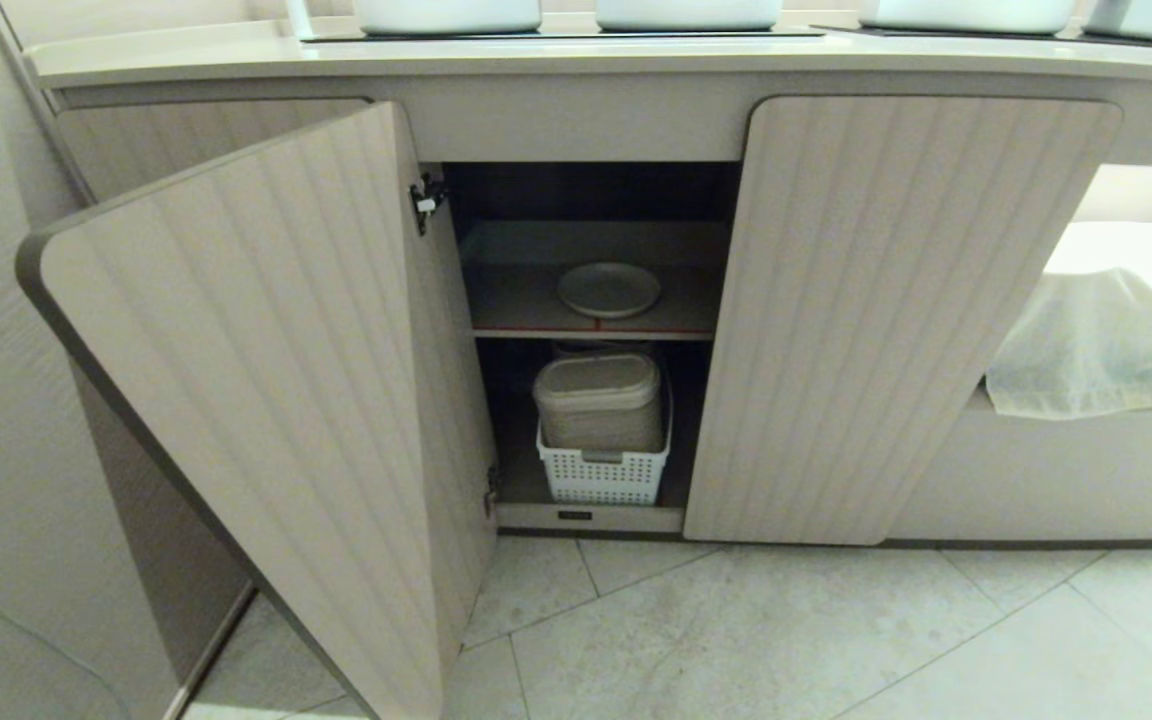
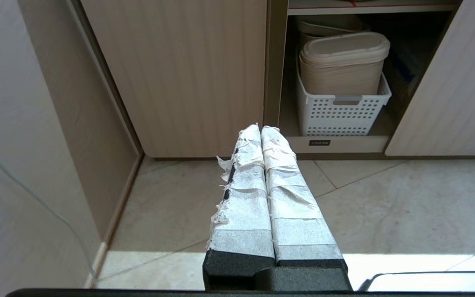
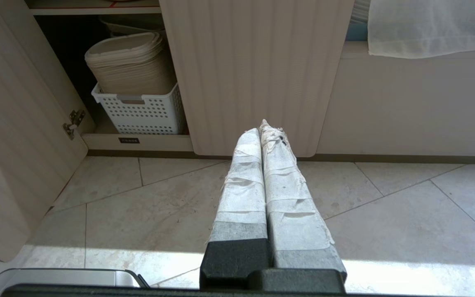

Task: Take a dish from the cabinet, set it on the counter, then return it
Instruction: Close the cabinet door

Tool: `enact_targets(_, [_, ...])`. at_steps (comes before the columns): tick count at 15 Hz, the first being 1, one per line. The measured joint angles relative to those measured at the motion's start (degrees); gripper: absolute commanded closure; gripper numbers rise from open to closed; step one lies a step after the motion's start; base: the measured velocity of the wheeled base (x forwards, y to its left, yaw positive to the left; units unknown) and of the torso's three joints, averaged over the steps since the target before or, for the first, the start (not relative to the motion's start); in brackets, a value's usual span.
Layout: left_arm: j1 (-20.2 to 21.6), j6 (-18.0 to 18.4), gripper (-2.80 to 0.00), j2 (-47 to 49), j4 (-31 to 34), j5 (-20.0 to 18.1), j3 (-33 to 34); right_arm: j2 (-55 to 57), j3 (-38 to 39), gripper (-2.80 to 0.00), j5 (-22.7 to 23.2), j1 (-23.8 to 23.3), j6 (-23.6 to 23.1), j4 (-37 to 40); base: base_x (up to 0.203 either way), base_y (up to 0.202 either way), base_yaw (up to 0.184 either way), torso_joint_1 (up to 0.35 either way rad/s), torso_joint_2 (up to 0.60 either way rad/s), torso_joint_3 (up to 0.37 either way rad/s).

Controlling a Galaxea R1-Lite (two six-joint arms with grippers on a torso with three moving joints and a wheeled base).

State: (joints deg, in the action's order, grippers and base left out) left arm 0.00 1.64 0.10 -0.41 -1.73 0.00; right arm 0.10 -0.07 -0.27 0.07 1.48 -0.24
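Resting on the cabinet [image 1: 876, 300] shelf, dish [image 1: 608, 289] well above both end effectors (closed, empty)

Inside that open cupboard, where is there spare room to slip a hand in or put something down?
Upper shelf: free patches either side of the dish, out to the cabinet walls, and behind it. Lower compartment is crowded: the white basket holding stacked beige containers fills most of it, leaving narrow gaps beside it. The closed door blocks the right.

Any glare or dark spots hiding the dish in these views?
Head view: dish readable on its shelf, though the cabinet behind is dark. Both wrist views: a sunlit floor strip glares white, and the dish is not in frame.
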Motion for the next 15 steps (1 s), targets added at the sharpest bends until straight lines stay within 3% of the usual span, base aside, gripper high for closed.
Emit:
enact_targets(4, [0.00,0.29,0.00,0.00,1.85,-0.64,-3.47,0.00,0.00,0.00,0.02,0.00,-0.01,0.00,0.000,0.000,0.000,0.000,0.00,0.000])
enact_targets(10, [0.02,0.11,0.00,1.60,11.34,-0.16,-13.48,0.00,-0.02,0.00,0.00,0.00,-0.01,0.00,0.000,0.000,0.000,0.000,0.00,0.000])
enact_targets(15, [0.38,-1.50,0.00,9.10,11.42,2.46,-20.20,0.00,-0.02,0.00,0.00,0.00,0.00,0.02,0.000,0.000,0.000,0.000,0.00,0.000])
